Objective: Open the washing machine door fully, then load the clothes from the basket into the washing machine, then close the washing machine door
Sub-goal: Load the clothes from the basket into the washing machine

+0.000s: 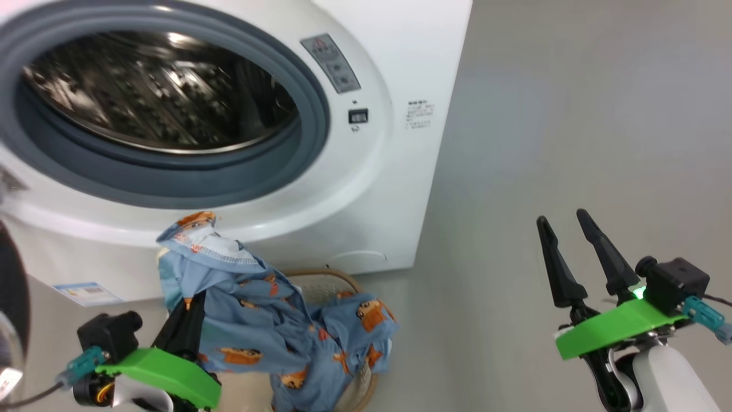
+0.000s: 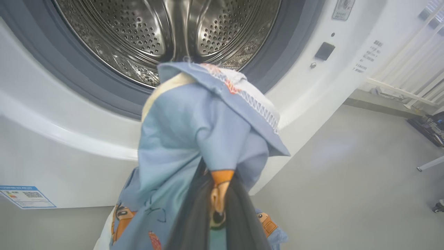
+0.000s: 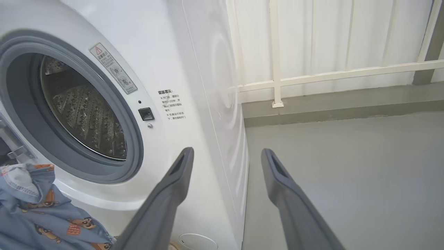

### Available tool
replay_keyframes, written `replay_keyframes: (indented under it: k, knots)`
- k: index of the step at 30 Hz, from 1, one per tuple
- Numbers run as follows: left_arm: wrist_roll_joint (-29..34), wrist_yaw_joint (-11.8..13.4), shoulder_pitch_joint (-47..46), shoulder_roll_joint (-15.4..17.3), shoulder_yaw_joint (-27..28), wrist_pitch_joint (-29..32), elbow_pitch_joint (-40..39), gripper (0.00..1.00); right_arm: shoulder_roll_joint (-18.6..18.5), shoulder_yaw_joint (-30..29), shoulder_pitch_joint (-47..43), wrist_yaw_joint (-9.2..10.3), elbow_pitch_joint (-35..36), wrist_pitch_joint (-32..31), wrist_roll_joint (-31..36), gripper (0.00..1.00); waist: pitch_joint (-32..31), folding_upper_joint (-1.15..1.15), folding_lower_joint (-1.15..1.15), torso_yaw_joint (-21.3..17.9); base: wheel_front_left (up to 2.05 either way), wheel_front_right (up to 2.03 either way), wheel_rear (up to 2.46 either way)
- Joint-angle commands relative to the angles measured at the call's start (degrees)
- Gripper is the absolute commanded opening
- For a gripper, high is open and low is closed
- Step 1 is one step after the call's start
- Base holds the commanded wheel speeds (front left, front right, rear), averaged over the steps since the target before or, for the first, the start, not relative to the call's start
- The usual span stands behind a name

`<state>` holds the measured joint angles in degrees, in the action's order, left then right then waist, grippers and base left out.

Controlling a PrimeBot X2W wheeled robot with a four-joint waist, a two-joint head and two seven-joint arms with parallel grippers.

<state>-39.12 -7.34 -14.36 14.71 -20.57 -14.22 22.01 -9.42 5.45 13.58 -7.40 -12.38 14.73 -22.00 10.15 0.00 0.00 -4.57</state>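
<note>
Now the left tool (image 1: pixel 186 320) points up from the lower left, clenched on the clothes (image 1: pixel 257 309). It holds a bunch above the basket (image 1: pixel 320 283), and the rest trails into it. The basket sits on the grey floor (image 1: pixel 543 114) at the foot of the washing machine (image 1: pixel 366 189). The right tool (image 1: pixel 561 217) stands well apart, fingers spread and empty. The left wrist view shows the steel drum (image 2: pixel 138 31) open behind the cloth. The right wrist view shows a white railing (image 3: pixel 329 73).

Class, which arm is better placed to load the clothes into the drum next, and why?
Left: the left end effector grips the clothes just below the open drum; the right end effector is open, empty.
</note>
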Motion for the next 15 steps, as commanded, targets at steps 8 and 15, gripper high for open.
replay_keyframes:
  k: [8,15]
  knots:
    - [4.10,1.84,5.06,-0.69,6.22,-0.77,-11.26,0.00,-2.38,0.61,-3.74,-0.09,1.00,0.27,-2.25,1.00,-7.22,0.00,0.00,3.22,0.00,0.00,0.00]
    - [3.70,2.70,6.39,-1.06,6.14,-0.52,-14.40,0.00,-2.67,0.48,-4.35,-0.09,1.10,0.27,-2.54,1.00,-7.82,0.00,0.00,3.62,0.00,0.00,0.00]
